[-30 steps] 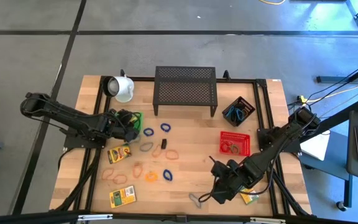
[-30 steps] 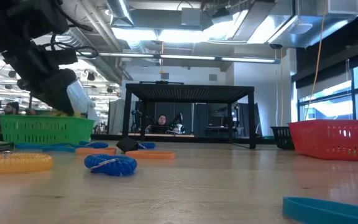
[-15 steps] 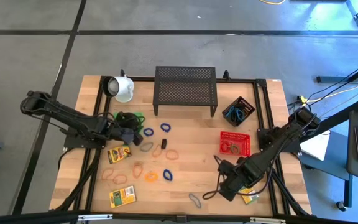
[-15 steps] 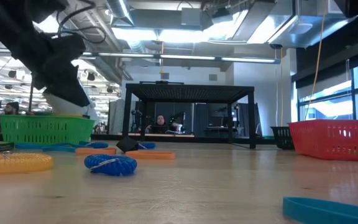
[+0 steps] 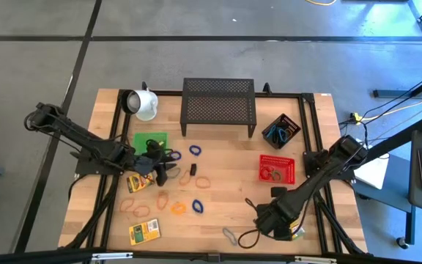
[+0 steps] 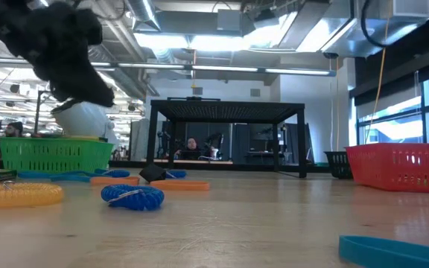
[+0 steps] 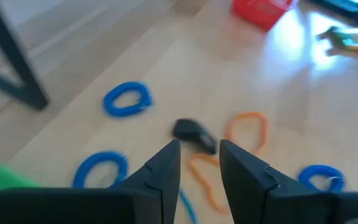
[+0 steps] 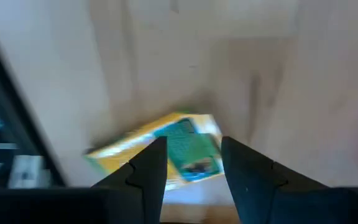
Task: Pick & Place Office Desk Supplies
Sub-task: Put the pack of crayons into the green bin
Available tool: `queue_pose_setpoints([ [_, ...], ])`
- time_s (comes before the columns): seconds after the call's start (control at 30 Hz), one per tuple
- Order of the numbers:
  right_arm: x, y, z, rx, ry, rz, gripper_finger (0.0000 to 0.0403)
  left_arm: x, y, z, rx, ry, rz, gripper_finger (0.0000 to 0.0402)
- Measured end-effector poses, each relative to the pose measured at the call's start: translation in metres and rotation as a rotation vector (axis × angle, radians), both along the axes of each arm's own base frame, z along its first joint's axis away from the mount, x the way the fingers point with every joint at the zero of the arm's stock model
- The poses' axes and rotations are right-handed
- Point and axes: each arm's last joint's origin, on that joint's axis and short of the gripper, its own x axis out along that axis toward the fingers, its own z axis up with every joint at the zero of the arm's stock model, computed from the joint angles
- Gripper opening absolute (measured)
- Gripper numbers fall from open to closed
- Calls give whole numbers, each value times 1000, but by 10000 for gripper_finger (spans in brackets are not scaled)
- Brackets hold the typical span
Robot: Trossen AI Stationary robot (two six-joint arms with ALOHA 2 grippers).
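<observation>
Here the supplies lie scattered over the middle of the table point(image 5: 218, 213): blue loops point(image 5: 194, 150), orange and red ones, a black clip point(image 5: 193, 170), and crayon boxes at the left point(image 5: 139, 181) and near the front edge point(image 5: 144, 232). Another crayon box point(image 8: 166, 149) lies by the right front edge, and a grey loop point(image 5: 229, 235) rests just beside the right arm's end.

The left gripper point(image 7: 194, 165) hangs over the cluster of loops with its fingers a little apart and nothing between them; the clip point(image 7: 194, 134) sits just ahead of the tips, an orange loop point(image 7: 247, 127) beside it. The right gripper point(image 8: 191, 155) hovers above its crayon box, fingers likewise spread and empty.

Both arms seem to be in the approach step, each lined up on a fresh item. For the left, the next move calls for a drop onto the clip or a loop, closing low enough to catch something so thin. The right must straddle the tilted box squarely before it pinches.

Farther out stand the green basket point(image 5: 149, 138), the red basket point(image 5: 277, 167) already holding loops, a black bin point(image 5: 280, 130), the mesh rack point(image 5: 218, 105) and the mug point(image 5: 143, 103). A person shows in the room beyond, in the low view.
</observation>
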Motion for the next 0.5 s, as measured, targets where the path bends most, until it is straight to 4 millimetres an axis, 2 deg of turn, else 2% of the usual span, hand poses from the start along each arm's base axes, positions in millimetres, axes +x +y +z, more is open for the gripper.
queue_pose_setpoints([
  [0.1,0,-2,-5,-55,-7,47,152,2,-5,5,15,-48,-43,104],
  [0.5,-3,-4,-19,-76,34,95,153,4,-17,13,37,-140,-138,102],
])
